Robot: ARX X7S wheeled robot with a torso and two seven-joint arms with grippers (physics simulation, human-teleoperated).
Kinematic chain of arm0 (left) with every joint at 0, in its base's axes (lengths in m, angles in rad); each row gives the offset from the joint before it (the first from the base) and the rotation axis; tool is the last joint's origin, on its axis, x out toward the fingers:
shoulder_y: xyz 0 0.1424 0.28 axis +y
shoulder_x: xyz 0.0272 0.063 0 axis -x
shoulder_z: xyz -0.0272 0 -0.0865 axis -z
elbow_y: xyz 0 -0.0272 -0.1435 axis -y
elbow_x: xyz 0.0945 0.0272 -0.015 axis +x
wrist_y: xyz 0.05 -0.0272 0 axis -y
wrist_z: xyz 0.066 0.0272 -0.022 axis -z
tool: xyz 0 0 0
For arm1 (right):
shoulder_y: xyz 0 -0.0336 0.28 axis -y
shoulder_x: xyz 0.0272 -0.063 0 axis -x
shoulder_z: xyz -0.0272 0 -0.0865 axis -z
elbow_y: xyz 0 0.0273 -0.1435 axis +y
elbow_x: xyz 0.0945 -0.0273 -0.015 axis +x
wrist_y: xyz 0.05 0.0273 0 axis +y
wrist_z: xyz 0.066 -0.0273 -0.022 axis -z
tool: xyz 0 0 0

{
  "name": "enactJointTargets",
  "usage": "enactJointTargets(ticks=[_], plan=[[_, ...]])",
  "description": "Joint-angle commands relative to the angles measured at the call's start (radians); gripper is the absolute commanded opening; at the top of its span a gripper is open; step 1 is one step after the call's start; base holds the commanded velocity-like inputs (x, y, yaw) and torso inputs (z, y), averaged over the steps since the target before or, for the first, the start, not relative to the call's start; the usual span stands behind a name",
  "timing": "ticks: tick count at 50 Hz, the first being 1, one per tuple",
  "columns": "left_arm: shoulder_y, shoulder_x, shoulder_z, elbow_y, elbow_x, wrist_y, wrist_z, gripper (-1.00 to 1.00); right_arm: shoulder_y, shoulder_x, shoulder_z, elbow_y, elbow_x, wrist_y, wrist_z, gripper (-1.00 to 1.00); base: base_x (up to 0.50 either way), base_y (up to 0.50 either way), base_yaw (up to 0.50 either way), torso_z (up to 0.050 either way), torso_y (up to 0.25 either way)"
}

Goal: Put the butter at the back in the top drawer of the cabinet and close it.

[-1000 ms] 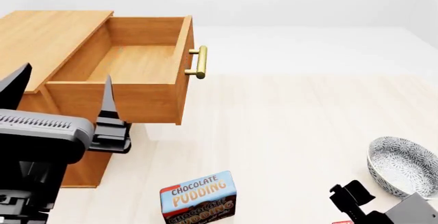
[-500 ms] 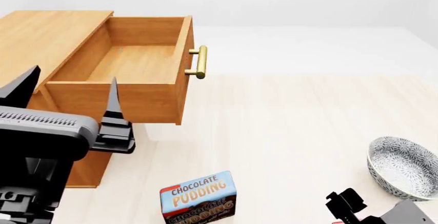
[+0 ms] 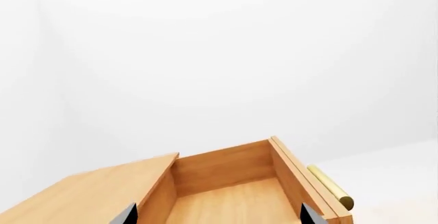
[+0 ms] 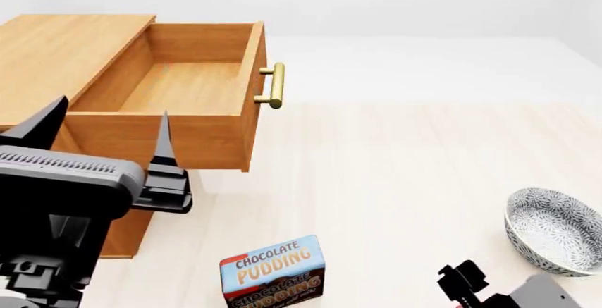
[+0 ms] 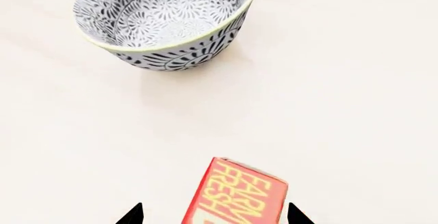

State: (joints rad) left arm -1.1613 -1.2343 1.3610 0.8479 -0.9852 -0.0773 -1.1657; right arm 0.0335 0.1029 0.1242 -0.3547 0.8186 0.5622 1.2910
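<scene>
right gripper [image 5: 213,215]: open, fingertips spread to either side of the butter, not touching it, nothing held
butter [image 5: 236,197]: small red box, yellow "FARM FRESH" lettering, on the floor between the right fingertips, near the bowl and on the robot's side of it; only just in sight at the bottom edge of the head view
handling guess: small carton, likely light and stiff, smooth faces maybe a bit slippery; not fragile, but hard squeeze could dent it
where to grip: across the two long narrow sides, box centred between the fingers, low enough not to tip it
pudding box [image 4: 273,270]: "CHOCOLATE PUDDING", upright on the floor, left of the bowl and well apart from it; not the target
left gripper [image 4: 103,146]: open, empty, hovers just in front of the cabinet side, left of the bowl
bowl [image 5: 165,21]: patterned grey-white, empty, beyond the butter, not touching it
top drawer [image 4: 179,82]: pulled out, bare wood inside, beyond and left of the bowl, well apart
handle [image 4: 273,85]: brass bar on drawer front, facing toward the bowl's side
cabinet [image 4: 66,54]: farthest left of the bowl, flat wooden top
</scene>
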Motion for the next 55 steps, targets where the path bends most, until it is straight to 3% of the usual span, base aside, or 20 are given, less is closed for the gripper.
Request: enactJointTargets(ticks=[1, 44, 45, 55], plan=[[0.017, 0.012, 0.006, -0.024, 0.007, 0.012, 0.008, 1.0, 0.024, 0.005, -0.005, 0.089, 0.001, -0.032, -0.04, 1.0, 0.0, 0.0, 0.0, 0.0, 0.0], [0.023, -0.007, -0.008, -0.029, -0.014, 0.02, 0.014, 1.0, 0.005, 0.021, -0.003, 0.163, 0.019, -0.088, -0.055, 1.0, 0.0, 0.0, 0.0, 0.0, 0.0], [0.023, -0.008, -0.008, -0.028, -0.014, 0.021, 0.014, 1.0, 0.004, 0.02, -0.001, 0.162, 0.022, -0.09, -0.055, -1.0, 0.0, 0.0, 0.0, 0.0, 0.0], [0.027, -0.016, -0.009, -0.02, -0.014, 0.024, 0.01, 1.0, -0.001, 0.022, -0.004, 0.16, 0.031, -0.096, -0.051, -1.0, 0.0, 0.0, 0.0, 0.0, 0.0]])
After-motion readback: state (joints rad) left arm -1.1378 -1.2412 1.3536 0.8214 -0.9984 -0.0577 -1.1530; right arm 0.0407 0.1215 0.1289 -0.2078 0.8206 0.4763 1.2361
